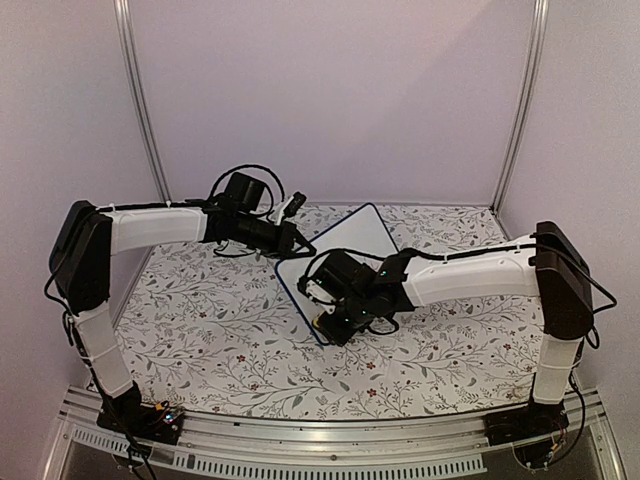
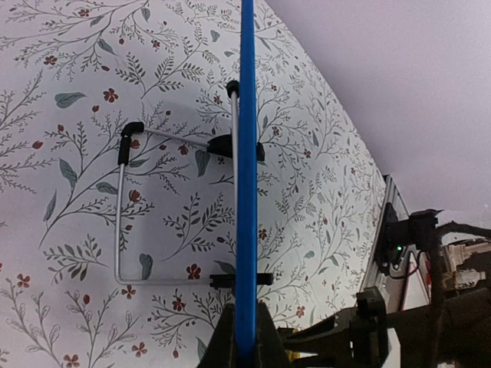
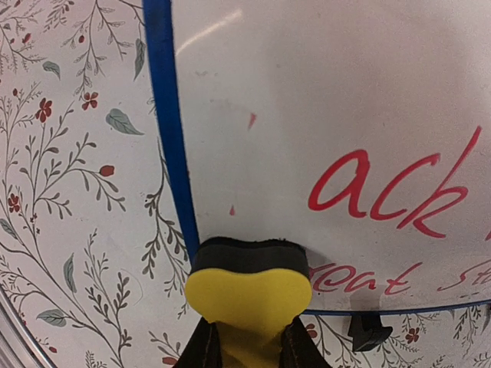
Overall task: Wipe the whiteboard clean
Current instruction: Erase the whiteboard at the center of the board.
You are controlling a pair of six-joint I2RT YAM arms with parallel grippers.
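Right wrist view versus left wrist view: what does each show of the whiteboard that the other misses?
Only the right wrist view shows the whiteboard face-on with red writing on it, and the yellow sponge squeezed in the right end effector near a corner of the board. Only the left wrist view shows the board edge-on, clamped in the left end effector, with a bent wire stand behind it. Both show the blue frame and the floral tablecloth.
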